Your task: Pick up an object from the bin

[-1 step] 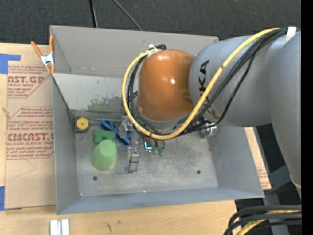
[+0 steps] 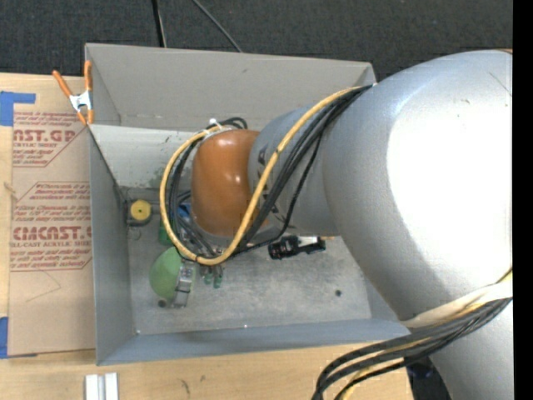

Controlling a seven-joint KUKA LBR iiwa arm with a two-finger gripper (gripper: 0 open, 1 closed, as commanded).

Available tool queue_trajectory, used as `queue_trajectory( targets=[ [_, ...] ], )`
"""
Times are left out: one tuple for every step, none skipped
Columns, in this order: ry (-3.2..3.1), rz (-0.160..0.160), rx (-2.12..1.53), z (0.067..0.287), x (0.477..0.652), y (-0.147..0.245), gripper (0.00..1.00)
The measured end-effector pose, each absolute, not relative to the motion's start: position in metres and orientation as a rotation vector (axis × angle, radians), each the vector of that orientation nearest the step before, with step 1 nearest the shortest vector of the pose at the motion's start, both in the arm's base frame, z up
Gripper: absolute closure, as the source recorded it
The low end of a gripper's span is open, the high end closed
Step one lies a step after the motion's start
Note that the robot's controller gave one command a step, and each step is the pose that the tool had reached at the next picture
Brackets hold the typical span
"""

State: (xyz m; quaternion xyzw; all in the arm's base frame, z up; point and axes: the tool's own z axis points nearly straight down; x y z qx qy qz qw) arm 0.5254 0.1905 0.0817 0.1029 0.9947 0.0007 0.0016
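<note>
In the camera view the gripper (image 2: 185, 285) hangs low over the floor of the bin (image 2: 108, 298), beneath the orange wrist cover. I cannot tell whether it is open or closed. A rounded green thing (image 2: 164, 270) lies just beside its tip, on the side away from the arm. It looks light and soft, perhaps slippery, so a grasp across its middle seems best. A small yellow disc (image 2: 139, 212) lies farther off.

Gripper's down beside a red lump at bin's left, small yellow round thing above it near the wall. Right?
No: the lump is green, not red, per the camera view. Rest holds: gripper down beside it at the left of the bin, small yellow round thing above it near the wall.
</note>
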Motion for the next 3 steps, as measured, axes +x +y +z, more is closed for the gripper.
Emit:
queue_trajectory(
  targets=[
    [3.140, 0.000, -0.082, 0.069, 0.524, 0.190, 0.00],
    [3.096, 0.001, -0.534, 0.069, 0.516, 0.193, 0.00],
    [2.923, 0.004, -1.088, 0.073, 0.486, 0.213, 0.00]
  ],
)
